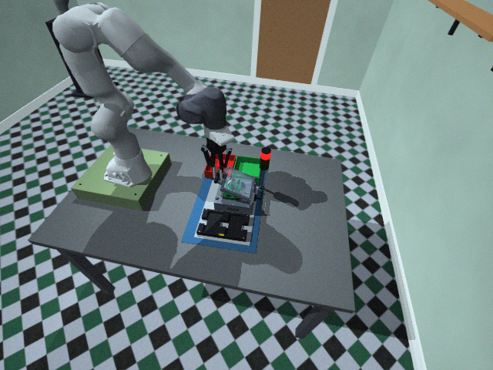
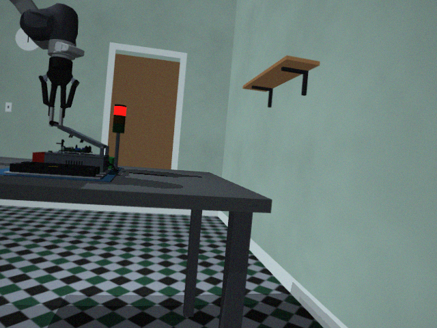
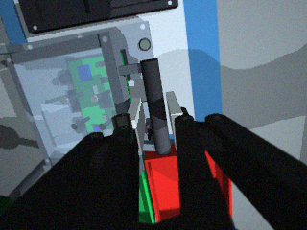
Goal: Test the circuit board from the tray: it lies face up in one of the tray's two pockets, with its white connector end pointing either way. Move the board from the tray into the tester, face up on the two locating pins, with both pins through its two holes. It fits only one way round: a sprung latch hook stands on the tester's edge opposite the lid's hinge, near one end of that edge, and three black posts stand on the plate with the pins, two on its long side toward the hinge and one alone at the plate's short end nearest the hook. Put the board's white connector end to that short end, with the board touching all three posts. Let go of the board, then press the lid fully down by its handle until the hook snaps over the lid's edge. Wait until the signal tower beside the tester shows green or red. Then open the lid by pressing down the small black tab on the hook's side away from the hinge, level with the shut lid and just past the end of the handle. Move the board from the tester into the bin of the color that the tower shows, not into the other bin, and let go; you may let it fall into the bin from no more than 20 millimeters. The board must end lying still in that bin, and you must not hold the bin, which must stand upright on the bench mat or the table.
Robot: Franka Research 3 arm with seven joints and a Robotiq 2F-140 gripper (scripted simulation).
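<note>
The green circuit board (image 3: 91,93) lies in the tester (image 1: 233,200) under the clear lid (image 1: 239,185), which stands tilted up from its hinge. The signal tower (image 1: 265,158) shows red; it also shows in the exterior view (image 2: 119,118). My gripper (image 3: 155,106) is above the lid's free edge, with its fingers on either side of the dark handle bar (image 3: 155,110). A small gap shows on each side of the bar, so the fingers are slightly open and do not grip it. In the exterior view, my gripper (image 2: 56,118) hangs over the raised handle (image 2: 53,123).
The red bin (image 1: 216,163) and the green bin (image 1: 247,165) stand side by side behind the tester. The black tray (image 1: 225,224) lies in front of it on the blue mat. The arm's green base block (image 1: 121,179) is at the left.
</note>
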